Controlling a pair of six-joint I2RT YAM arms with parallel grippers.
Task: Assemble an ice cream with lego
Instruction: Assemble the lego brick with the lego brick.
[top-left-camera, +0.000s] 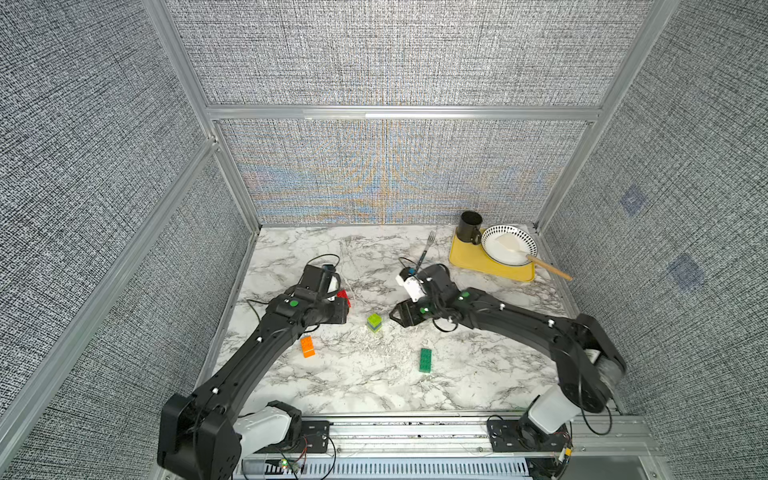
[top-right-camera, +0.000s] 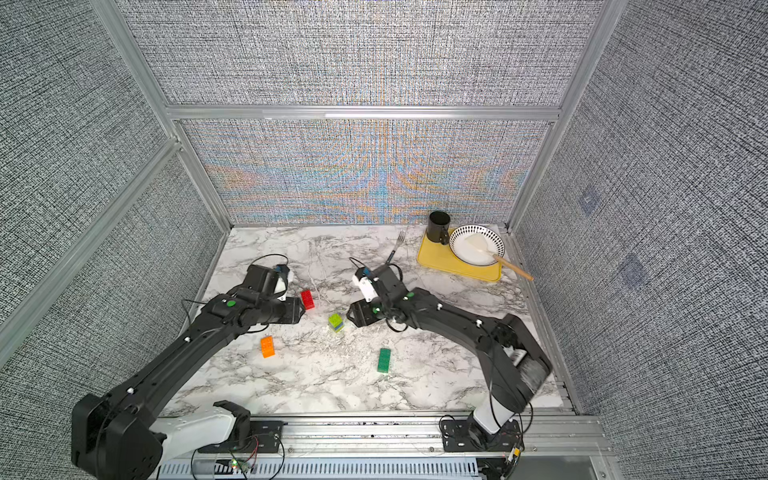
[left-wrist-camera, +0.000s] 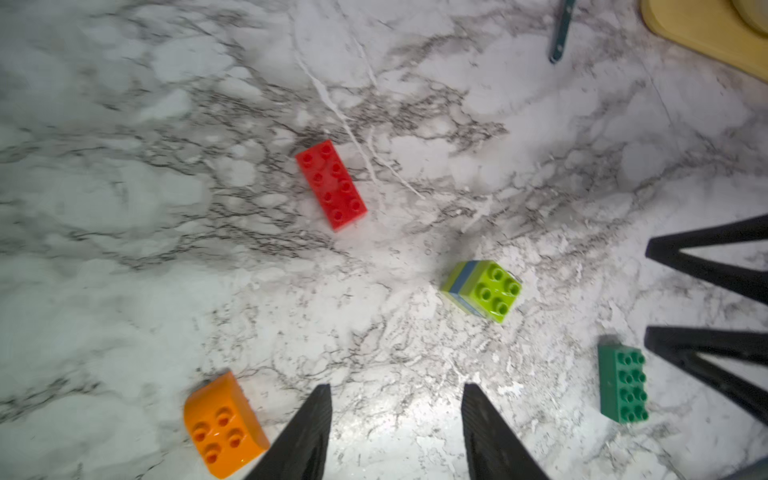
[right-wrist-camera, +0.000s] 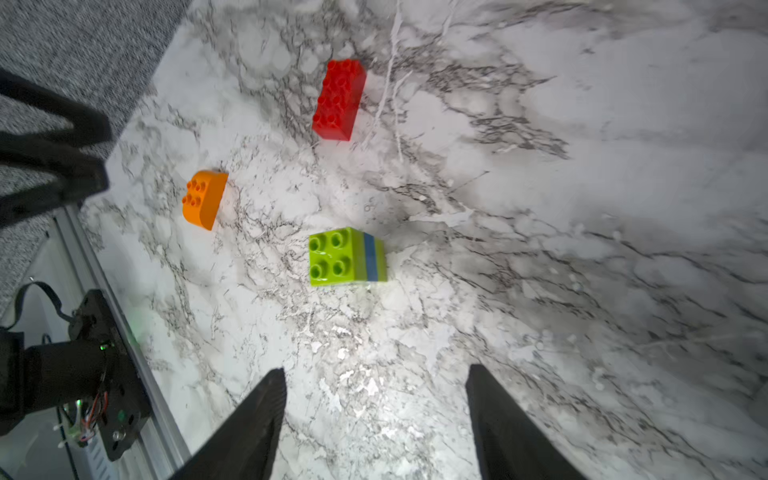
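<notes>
A lime-blue-lime stack of lego (top-left-camera: 374, 322) (top-right-camera: 336, 322) (left-wrist-camera: 482, 291) (right-wrist-camera: 347, 257) stands upright mid-table between my two grippers, free of both. Three loose bricks lie flat around it. A red long brick (top-left-camera: 344, 297) (top-right-camera: 307, 299) (left-wrist-camera: 331, 184) (right-wrist-camera: 339, 99) lies beside the left wrist. An orange rounded brick (top-left-camera: 307, 346) (top-right-camera: 267, 346) (left-wrist-camera: 224, 426) (right-wrist-camera: 204, 198) rests nearer the front left. A dark green long brick (top-left-camera: 425, 360) (top-right-camera: 384, 360) (left-wrist-camera: 622, 383) sits front right. My left gripper (top-right-camera: 301, 309) (left-wrist-camera: 397, 388) and right gripper (top-left-camera: 392, 318) (right-wrist-camera: 376, 372) are both open over bare marble.
At the back right a yellow tray (top-left-camera: 478, 259) carries a black cup (top-left-camera: 469, 227) and a patterned bowl (top-left-camera: 509, 245) with a wooden-handled spatula. A fork (top-left-camera: 426, 249) lies behind the right wrist. Grey fabric walls enclose three sides of the table.
</notes>
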